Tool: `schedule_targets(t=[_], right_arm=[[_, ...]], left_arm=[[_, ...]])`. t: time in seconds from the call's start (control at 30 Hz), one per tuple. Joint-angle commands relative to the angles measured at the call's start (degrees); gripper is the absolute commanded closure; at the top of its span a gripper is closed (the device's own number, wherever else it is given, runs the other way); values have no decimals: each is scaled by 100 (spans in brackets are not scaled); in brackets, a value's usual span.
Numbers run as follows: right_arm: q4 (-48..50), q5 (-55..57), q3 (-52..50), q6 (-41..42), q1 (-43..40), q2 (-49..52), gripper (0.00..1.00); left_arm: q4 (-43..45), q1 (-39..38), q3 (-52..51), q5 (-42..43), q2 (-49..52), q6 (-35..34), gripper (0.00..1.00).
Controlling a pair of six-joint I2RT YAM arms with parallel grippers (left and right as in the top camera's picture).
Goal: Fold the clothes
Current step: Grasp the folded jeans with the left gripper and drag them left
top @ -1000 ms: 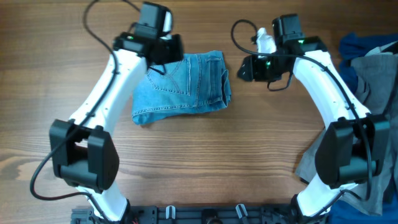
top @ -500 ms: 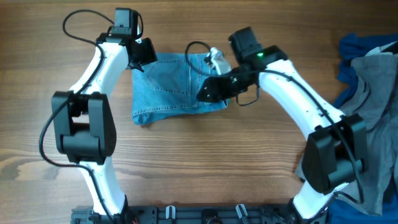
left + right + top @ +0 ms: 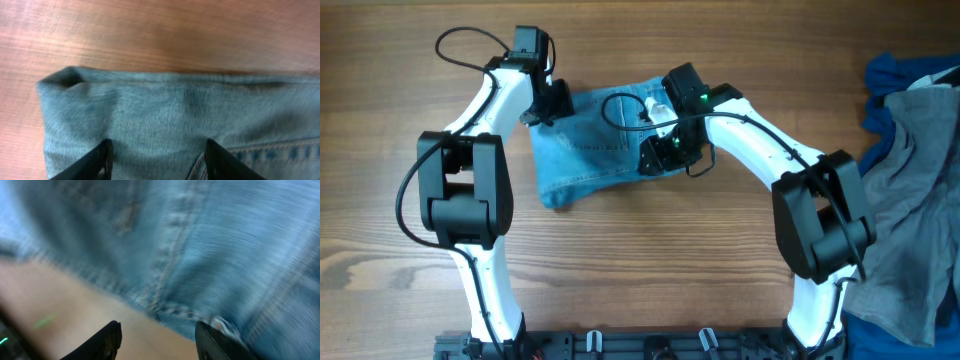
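Jeans: a compact folded stack of jeans [image 3: 595, 150] lies flat on the table [image 3: 720, 290], upper centre of the overhead view
Left gripper: the left gripper [image 3: 160, 160] is at the stack's upper left corner, fingers well apart above the denim with nothing pinched between them
Right gripper: the right gripper [image 3: 160, 337] is over the stack's right edge, fingers apart; this view is blurred, and denim shows below the gap, not pinched
Risk, fold: a fingertip dragging across the top layer could skew it or pull open the lumpy lower left corner
Risk, cable: the black cable [image 3: 612, 100] loops low over the denim and could snag it
Risk, arms: both wrists crowd one small stack and could knock together
Around: grey garment [image 3: 910, 190] and dark blue garment [image 3: 900, 75] are heaped at the right edge, well apart from the jeans
In the way: the right arm's lower section overlaps the grey heap
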Motion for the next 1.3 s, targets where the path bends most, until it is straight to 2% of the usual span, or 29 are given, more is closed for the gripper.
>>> schedule_targets(t=[0.0,0.07,0.1,0.17,0.23,0.33,0.4,0.5,0.63,0.77,0.93,1.1,1.27], right_arm=[[483,1775,-61,363,-341,114,47],[892,2122,-61,361,-481,118,47],[1165,2245,-61,358,-557,120,47],[1718,2264,-61,356,-682,120,47],[2240,2203,-59,345,-761,118,47],[2483,1910,-59,321,-767,116,42],[2284,1729,-59,319,-758,103,38],[1703,1729,-59,337,-793,39,38],[1001,1777,-59,483,-929,-83,37],[514,1790,-59,527,-1123,-118,35],[-111,1974,-59,468,-1373,-118,30],[-566,1989,-59,472,-1543,-118,28],[-627,1989,-59,472,-1558,-118,28]], left_arm=[[-1040,26,-55,-439,195,116,44],[-1567,9,-55,-315,195,111,44],[-1930,0,-55,-146,195,114,36],[-2651,-20,-55,201,195,114,28],[-3257,-31,-55,643,188,116,33],[-3491,-37,-52,949,55,125,34],[-3421,-35,-35,1001,-236,140,32],[-3126,-11,61,994,-774,140,28],[-2129,125,98,977,-1458,144,1],[-1346,275,96,979,-1510,601,0],[-977,435,96,1029,-1025,1429,0],[-977,608,96,2212,-415,2328,0],[-1019,638,90,2675,42,2564,0]])
